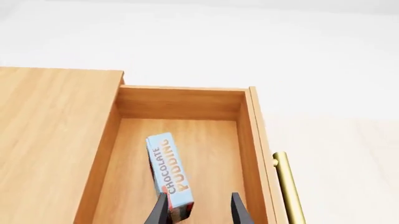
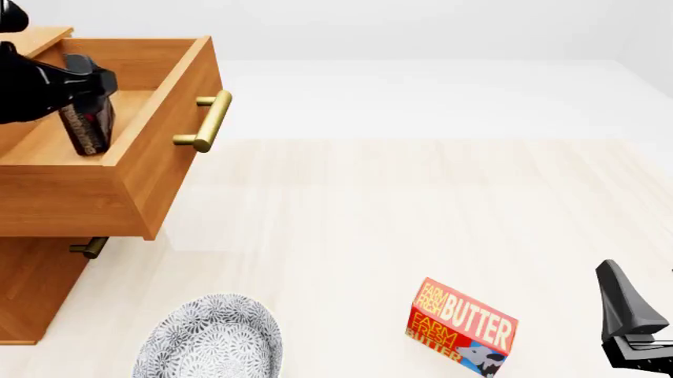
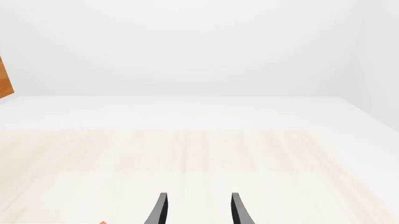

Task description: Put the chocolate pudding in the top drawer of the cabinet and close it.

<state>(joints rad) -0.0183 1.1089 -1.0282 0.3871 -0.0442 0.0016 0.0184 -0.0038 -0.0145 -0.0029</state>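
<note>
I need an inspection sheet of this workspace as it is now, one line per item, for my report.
Surface: pale wooden table, bare in the middle.
Job's things: cabinet at the table's left; top drawer pulled open; chocolate pudding inside it, standing on edge.
Clutter: butter box near the front; patterned bowl in front of the cabinet.
Hands: left hand over the open drawer, fingers spread, one finger close beside the pudding, not clamping it; right hand open and empty, low over the table at the right.
Cables: nothing seen.
Surroundings: plain white backdrop, nothing else seen.
</note>
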